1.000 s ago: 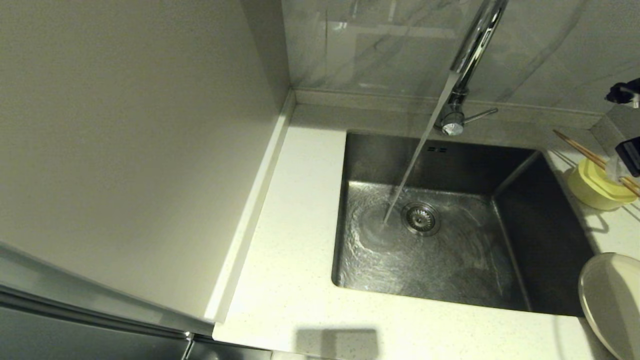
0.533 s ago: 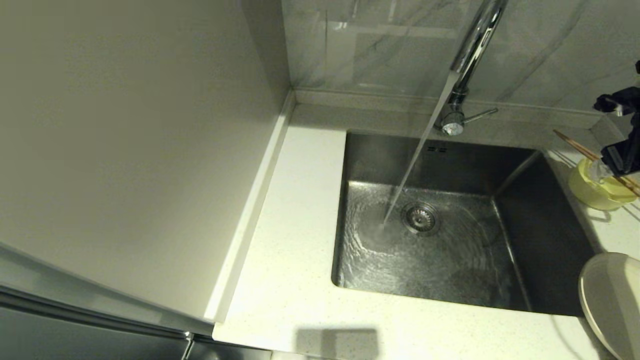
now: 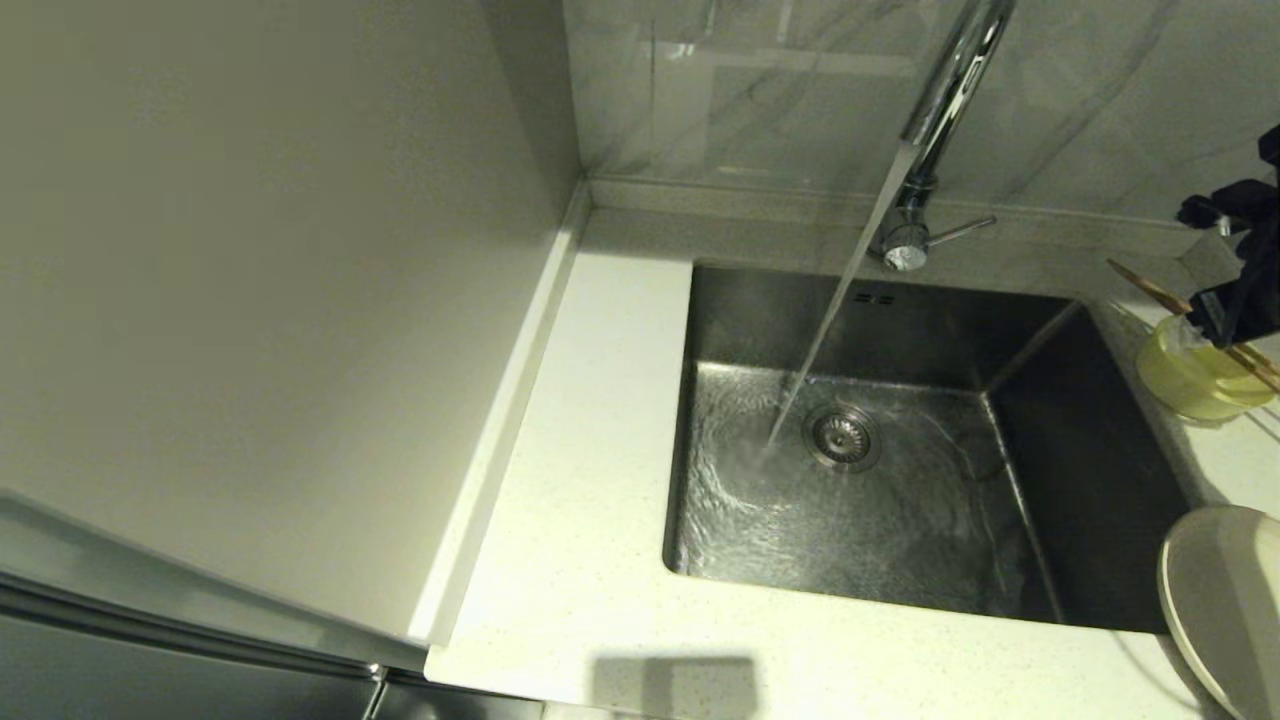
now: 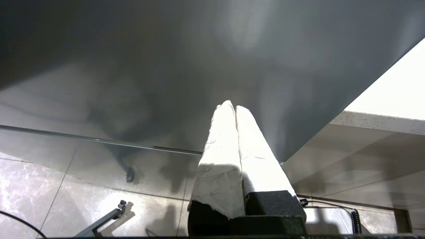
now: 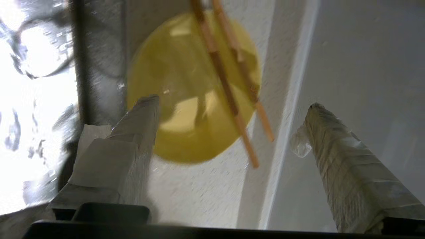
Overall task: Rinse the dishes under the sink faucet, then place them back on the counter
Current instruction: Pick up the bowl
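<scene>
The chrome faucet [image 3: 940, 100] pours a stream of water into the steel sink [image 3: 1090, 470], just left of the drain strainer [image 3: 842, 436]. On the counter [image 3: 590, 450], right of the sink, sits the pale-yellow bowl [image 3: 1195, 375] [image 5: 186, 99] with the wooden chopsticks [image 3: 1150, 288] [image 5: 229, 99] lying across its rim. The cream plate [image 3: 1225, 600] rests at the sink's near right corner. My right gripper [image 3: 1238, 262] [image 5: 231, 103] hovers open above the bowl and chopsticks, touching neither. My left gripper [image 4: 231, 106] is shut on nothing, parked low beside the cabinet and outside the head view.
A tall beige panel [image 3: 270, 300] stands along the counter's left side. The marble backsplash [image 3: 760, 90] and a raised back edge [image 3: 760, 200] run behind the sink. The faucet's lever rod [image 3: 962, 230] sticks out to the right.
My right gripper has come further in from the right edge and now stands over the bowl and chopsticks. The water keeps running; bowl, chopsticks and plate have not moved.
</scene>
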